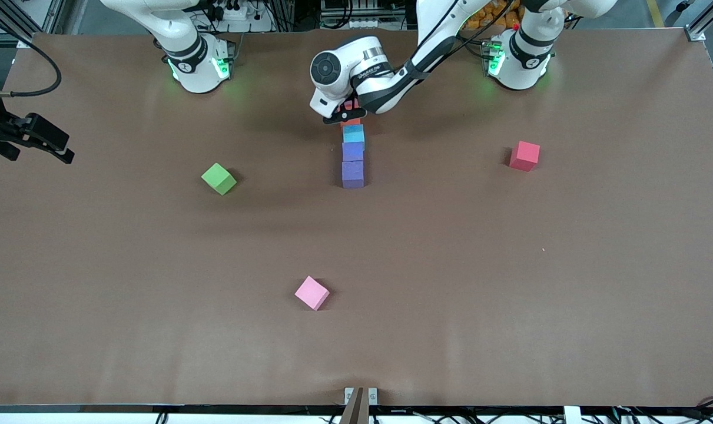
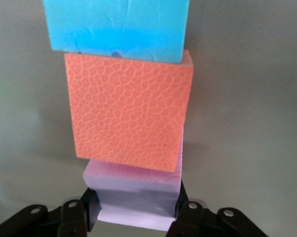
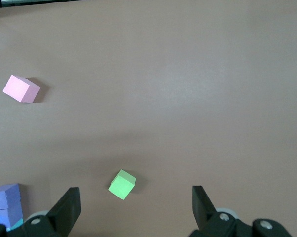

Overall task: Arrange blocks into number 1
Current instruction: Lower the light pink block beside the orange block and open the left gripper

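1. The left end effector is at the 12 o'clock end of the block row in the front view. Its fingers are clamped on either side of a pale lilac block.
2. The lilac block sits just beside the orange block, which touches the sky blue block.
3. In the front view the row runs from 12 to 6 o'clock: orange, mostly hidden under the end effector, then sky blue, then the first purple block, then the second purple block, each touching the next.
4. The pale pink block lies alone on the surface, at about 7 o'clock from the row and well apart from it.
5. The green cube is at 9 o'clock from the row's nearest block, and the red cube is at 3 o'clock.
6. The right end effector waits over the right arm's end of the surface, with its jaws wide apart and empty.
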Controlling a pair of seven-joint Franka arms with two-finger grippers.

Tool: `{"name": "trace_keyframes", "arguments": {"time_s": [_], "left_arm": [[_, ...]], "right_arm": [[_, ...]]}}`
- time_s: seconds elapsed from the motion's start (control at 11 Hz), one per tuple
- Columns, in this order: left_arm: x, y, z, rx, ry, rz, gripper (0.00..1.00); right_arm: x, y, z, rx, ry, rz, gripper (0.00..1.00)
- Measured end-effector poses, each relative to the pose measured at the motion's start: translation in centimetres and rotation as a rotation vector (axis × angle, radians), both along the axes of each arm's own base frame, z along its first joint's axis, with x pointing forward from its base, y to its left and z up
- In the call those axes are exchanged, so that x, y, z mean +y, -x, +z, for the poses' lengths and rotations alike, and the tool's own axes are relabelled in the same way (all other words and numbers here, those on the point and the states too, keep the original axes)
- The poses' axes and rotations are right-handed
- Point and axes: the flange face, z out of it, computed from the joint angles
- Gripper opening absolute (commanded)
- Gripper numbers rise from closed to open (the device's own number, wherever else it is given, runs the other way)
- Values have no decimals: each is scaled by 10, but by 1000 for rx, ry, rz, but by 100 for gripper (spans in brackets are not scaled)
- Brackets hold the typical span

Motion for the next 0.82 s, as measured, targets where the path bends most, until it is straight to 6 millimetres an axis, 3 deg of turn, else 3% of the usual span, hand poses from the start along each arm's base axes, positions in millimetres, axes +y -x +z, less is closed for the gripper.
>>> {"name": "trace_keyframes", "arguments": {"time_s": [0.27,0.37,0.46,0.82], "left_arm": [[2,0,-1,5,-12,-6,0],[2,0,-1,6,-12,-8,27],[2,-1,-1,6,-12,-11,99],[9,-16,-6,-12,-27,-3,100]], "right_arm": [[-2,0,0,4,1,-3,100],[-2,1,-1,12,2,-3,100],[-2,2,-2,20,2,-3,100],[-2,3,-2,24,2,-4,100]]}}
